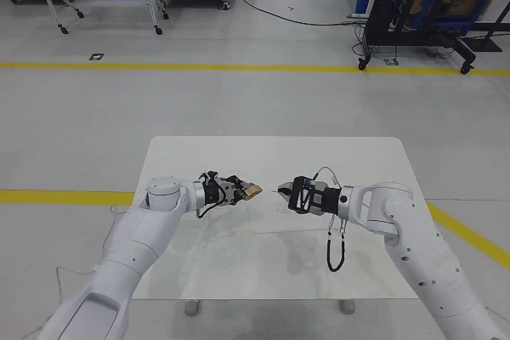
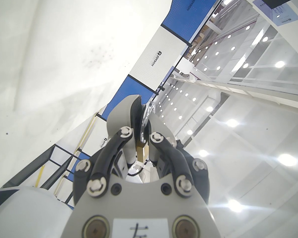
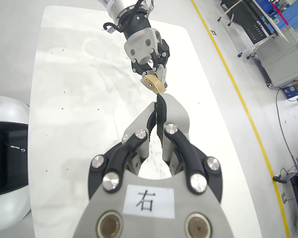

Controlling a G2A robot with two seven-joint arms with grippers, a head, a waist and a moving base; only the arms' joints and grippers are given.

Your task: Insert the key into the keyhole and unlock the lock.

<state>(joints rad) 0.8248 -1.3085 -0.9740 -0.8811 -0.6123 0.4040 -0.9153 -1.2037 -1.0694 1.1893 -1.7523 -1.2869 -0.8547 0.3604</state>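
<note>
Cannot tell if key sits between right hand [image 3: 161,98] pads, pressed together, left hand [image 3: 155,75] clamped on brass lock [image 3: 154,83] above tabletop [image 3: 64,75], keyhole [image 3: 151,84] faces right wrist view, shackle [image 2: 149,110] in left.

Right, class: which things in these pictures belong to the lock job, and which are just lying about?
Job:
- lock, clamped in the left gripper
- right gripper, shut, tips just short of the lock

Lying about:
- table
- yellow floor line
- wheeled desk
</note>
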